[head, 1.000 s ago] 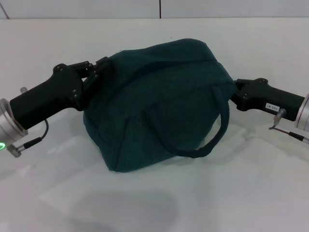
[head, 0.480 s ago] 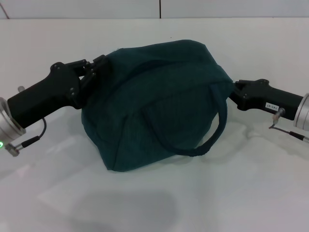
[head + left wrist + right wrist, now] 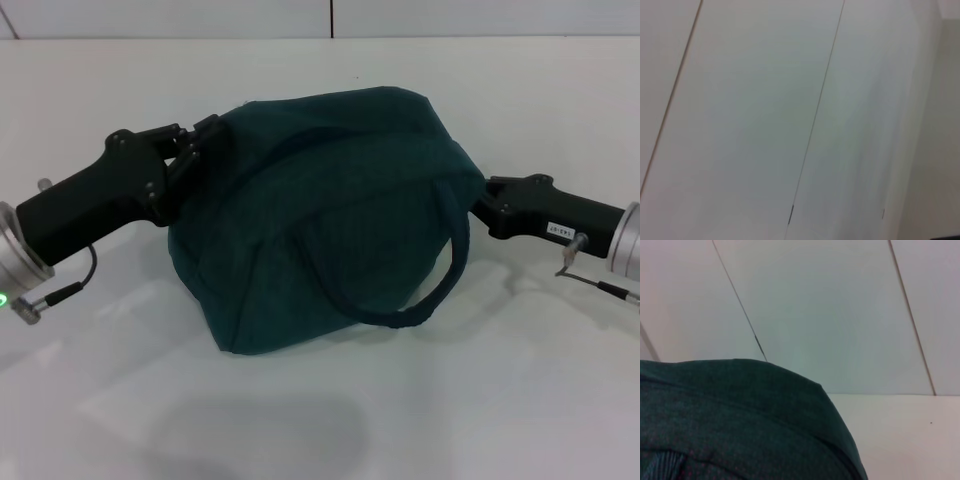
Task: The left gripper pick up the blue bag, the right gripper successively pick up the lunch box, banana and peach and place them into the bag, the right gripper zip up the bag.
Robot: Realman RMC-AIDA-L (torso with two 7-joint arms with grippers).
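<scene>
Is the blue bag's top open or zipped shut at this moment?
Cannot tell. The blue bag bulges with no gap showing, but neither view shows its zipper; both grippers' tips are hidden at its ends.

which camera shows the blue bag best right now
The head view: the whole blue bag sits on the table with one handle loop visible, a pincer at each end. The right wrist view shows only a patch of its fabric; the left wrist view shows none.

Right claw tips hidden behind the blue bag — zipper and contents unseen
</scene>
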